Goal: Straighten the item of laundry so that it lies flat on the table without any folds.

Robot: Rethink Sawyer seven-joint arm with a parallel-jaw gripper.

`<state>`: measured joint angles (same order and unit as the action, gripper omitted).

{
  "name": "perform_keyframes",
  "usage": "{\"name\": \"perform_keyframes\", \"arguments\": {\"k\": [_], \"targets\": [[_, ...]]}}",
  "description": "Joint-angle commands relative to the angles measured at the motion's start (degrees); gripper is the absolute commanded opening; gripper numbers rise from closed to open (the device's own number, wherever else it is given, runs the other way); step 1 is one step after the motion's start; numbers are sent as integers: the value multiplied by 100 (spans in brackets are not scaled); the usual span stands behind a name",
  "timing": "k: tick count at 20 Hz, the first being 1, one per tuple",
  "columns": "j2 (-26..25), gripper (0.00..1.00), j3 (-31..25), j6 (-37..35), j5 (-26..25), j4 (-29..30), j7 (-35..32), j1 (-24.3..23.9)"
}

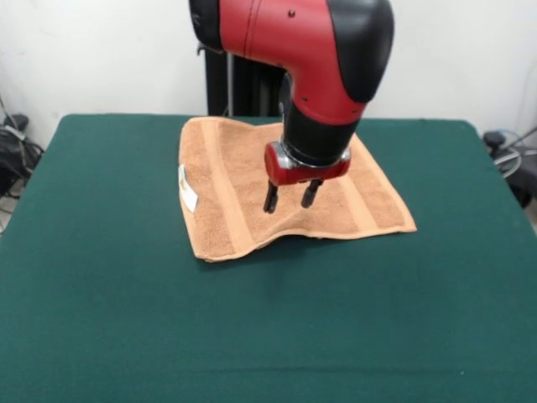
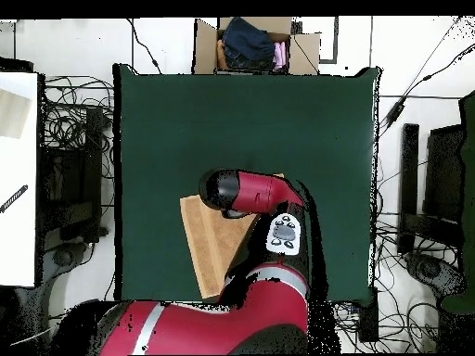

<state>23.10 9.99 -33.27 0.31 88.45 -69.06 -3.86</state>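
Green table (image 1: pixel 126 319) lies bare in front, the tan towel (image 1: pixel 226 193) sits toward its far middle, near edge rippled, and the gripper (image 1: pixel 290 198) hangs over it, fingers apart and empty; a pinch mid-cloth could bunch new folds.

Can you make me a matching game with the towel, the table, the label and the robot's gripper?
Things:
1. towel
2. table
3. label
4. gripper

Descriptions:
A. dark green
B. white, at the towel's edge
C. open, above the towel
D. light brown, spread on the table

Pairs: 1-D, 2-A, 3-B, 4-C
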Motion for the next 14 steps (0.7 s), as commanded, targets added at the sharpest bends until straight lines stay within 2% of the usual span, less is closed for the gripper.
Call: {"name": "perform_keyframes", "arguments": {"k": [1,14], "targets": [[157,100,-225,-363,286,-55,-1368,32],[-453,100,-398,321,308,-228,-1390,-95]]}}
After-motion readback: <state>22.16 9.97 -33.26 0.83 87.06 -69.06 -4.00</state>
